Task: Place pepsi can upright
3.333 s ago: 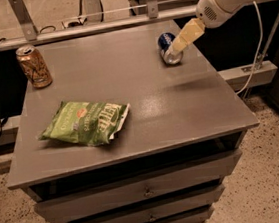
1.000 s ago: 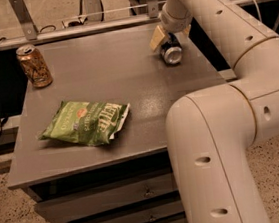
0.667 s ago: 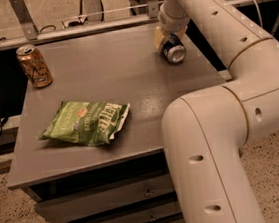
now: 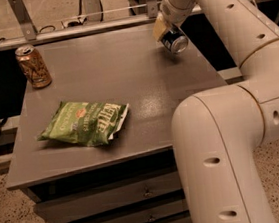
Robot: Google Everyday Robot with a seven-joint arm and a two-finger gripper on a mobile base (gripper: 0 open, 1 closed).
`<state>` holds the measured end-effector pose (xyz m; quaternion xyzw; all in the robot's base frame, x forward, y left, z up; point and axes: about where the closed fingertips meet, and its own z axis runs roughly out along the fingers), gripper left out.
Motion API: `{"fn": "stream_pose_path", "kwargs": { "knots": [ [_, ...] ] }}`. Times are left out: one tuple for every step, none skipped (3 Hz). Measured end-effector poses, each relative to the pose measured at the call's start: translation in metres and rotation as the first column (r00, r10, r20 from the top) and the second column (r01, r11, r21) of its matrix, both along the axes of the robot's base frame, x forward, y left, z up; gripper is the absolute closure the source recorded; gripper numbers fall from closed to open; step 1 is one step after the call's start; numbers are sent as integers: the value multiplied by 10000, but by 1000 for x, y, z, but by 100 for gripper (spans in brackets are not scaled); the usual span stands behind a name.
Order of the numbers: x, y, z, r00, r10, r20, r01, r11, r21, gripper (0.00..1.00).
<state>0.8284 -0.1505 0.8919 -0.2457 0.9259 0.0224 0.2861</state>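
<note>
I am watching the gripper [image 4: 165, 32] hanging over the far right corner of the desk [image 4: 126, 80], its jaws pinching the pepsi can [image 4: 176, 43], which is tilting sideways with one silver end facing me.

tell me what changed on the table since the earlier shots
The arm swung from the right edge into the foreground, its elbow now filling the lower right. The gripper stayed at the pepsi can at the far right of the table; the can barely shifted and is still tilted, not upright. The orange can and chip bag did not move.
</note>
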Motion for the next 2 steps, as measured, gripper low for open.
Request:
{"fn": "stream_pose_path", "kwargs": {
  "knots": [
    [-14,2,37,9808,1518,1226,-1624,9833,818,100],
    [-37,5,61,9260,2769,2567,-3291,9251,1892,100]
  ]
}}
